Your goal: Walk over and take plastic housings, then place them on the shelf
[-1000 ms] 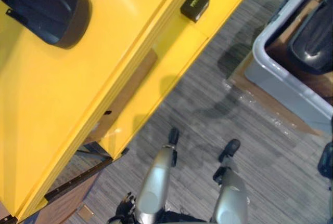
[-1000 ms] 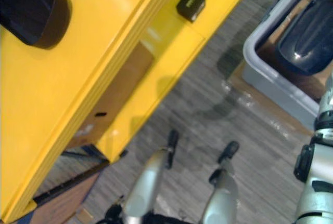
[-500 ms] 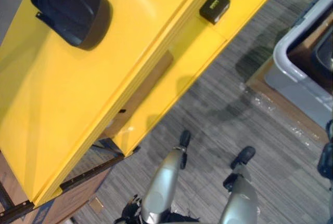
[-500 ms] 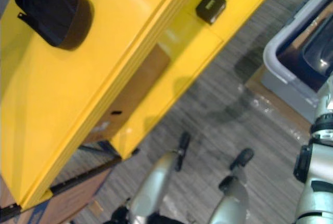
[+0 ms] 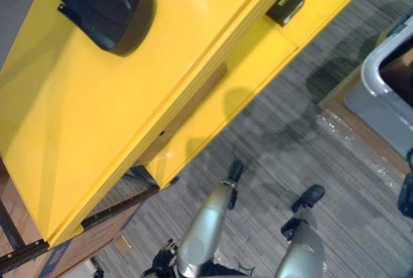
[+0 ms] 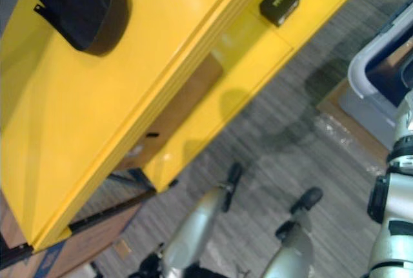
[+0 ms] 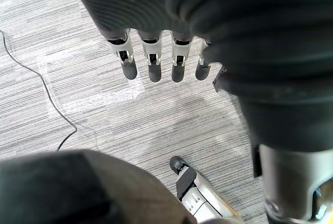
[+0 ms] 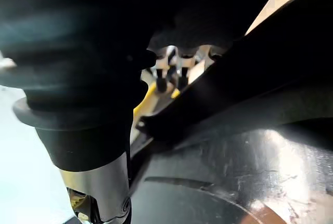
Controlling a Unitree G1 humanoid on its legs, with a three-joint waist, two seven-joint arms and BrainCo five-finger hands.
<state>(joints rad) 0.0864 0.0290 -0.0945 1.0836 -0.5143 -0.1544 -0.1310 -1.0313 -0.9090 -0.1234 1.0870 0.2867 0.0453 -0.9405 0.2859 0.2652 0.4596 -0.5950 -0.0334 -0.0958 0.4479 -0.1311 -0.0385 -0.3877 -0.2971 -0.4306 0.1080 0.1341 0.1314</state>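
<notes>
One plastic housing point(image 5: 97, 4) is seen lying on the top face of the yellow shelf point(image 5: 129, 117), near its far end. It is a dark, almost black shell, rounded-rectangular and domed. A thick rounded rim is noted along one side and a small tab on the opposite edge. No hand touches it.

A small black box point(image 5: 286, 5) is noted on the lower ledge of the shelf, well apart from the housing. The pale rim of a grey bin point(image 5: 381, 75) is seen on the grey carpet point(image 5: 322, 142); its contents cannot be made out.

The left hand point(image 7: 151, 57) is seen over the carpet, fingers straight and relaxed, nothing held.

The right hand point(image 8: 170, 70) is partly covered by a dark band. A dark glossy curved surface point(image 8: 223, 177) is recorded very close to it. Whether the fingers grip anything cannot be told.
</notes>
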